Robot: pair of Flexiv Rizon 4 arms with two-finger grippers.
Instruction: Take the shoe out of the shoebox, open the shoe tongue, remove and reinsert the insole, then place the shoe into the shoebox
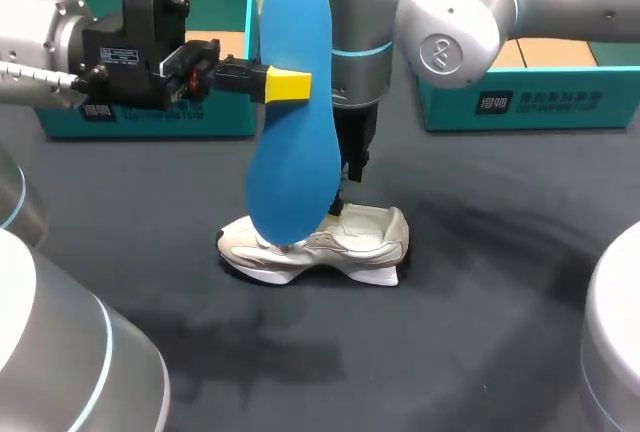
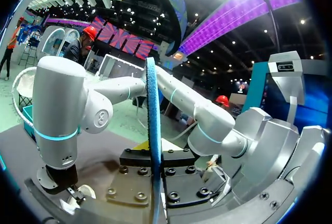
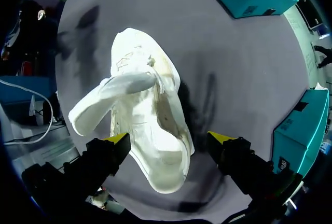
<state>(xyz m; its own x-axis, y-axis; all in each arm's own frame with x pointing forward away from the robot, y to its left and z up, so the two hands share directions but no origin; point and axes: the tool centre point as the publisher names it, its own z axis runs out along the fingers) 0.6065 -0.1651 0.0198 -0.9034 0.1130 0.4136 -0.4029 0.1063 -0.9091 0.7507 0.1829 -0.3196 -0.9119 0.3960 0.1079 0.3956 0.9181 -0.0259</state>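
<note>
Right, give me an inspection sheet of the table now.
Surface: dark table.
Job's things: white shoe on its sole mid-table; blue insole out of it, held upright; left box and right box, teal, at the far edge.
Clutter: nothing seen.
Grippers: left gripper shut on insole; right gripper open, astride the shoe's heel.
Cables: cable along the left arm.
Surroundings: exhibition hall, people in red hard hats.
</note>
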